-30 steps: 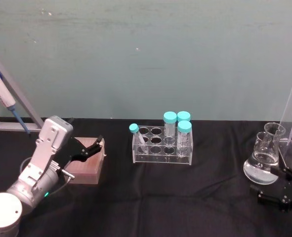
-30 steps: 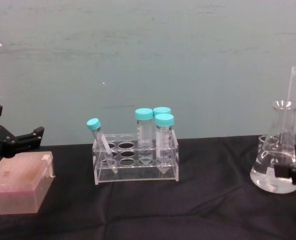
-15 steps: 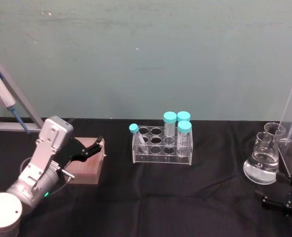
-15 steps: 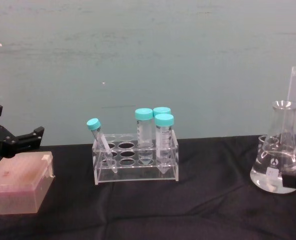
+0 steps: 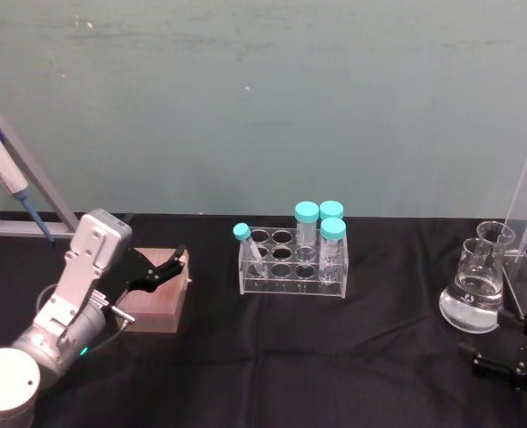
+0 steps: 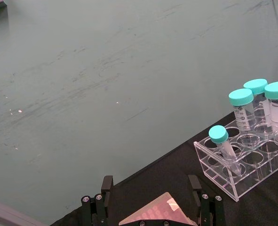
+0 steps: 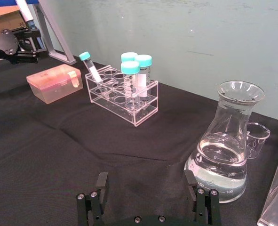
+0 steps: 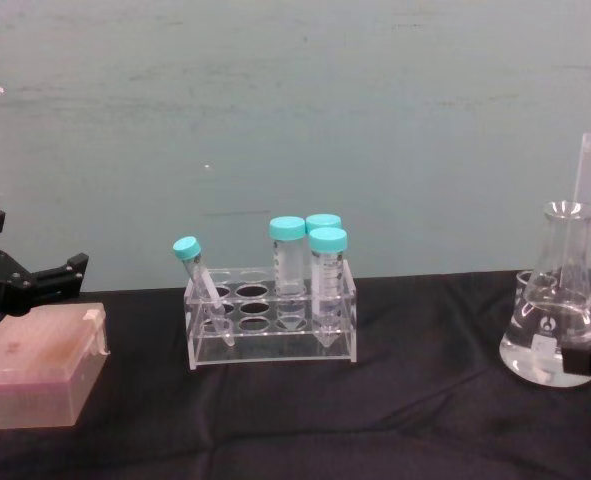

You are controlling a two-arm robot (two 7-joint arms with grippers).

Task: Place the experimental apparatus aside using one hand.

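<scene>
Hovering at five o'clock of the flask (image 5: 471,299), the right gripper (image 5: 511,361) gapes (left gripper (image 5: 163,272) likewise, above the pink box (image 5: 154,299)).

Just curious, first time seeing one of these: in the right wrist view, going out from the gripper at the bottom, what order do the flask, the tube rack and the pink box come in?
From the right gripper:
1. Conical flask, closest, just beyond one finger.
2. Tube rack, mid-table.
3. Pink box, farthest, by the left gripper.

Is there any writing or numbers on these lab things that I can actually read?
"250", "200", "100": graduation marks on the conical flask.
Small emblem on the flask in the chest view: too blurred to read.
Printed scales on the teal-capped tubes: too small to read.
</scene>
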